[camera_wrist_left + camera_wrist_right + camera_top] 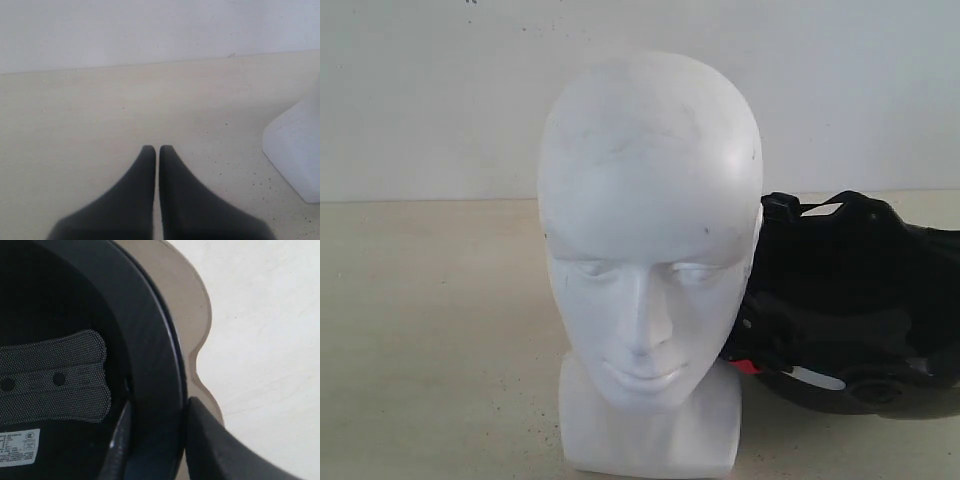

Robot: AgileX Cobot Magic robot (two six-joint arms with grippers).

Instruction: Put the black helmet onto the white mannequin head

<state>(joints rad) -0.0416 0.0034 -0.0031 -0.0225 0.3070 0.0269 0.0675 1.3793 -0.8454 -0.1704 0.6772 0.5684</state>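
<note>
Helmet [850, 310] lies on the table [420, 330] just beside the head [650, 250], at its 3 o'clock in the exterior view. Right claw [160, 445] pinches its rim, one finger inside, one outside; left claw [157, 150], pressed together and empty, sits near the head's base.

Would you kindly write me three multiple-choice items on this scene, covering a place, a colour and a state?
1. The black helmet lies, relative to the white mannequin head: A on it; B right of it in the exterior view; C left of it.
2. The visor is: A smoky brown; B blue; C yellow.
3. The left gripper is: A open; B holding a strap; C shut, empty.
B, helmet beside the bare head; A, brown in the right wrist view; C, closed tight, nothing held.
</note>
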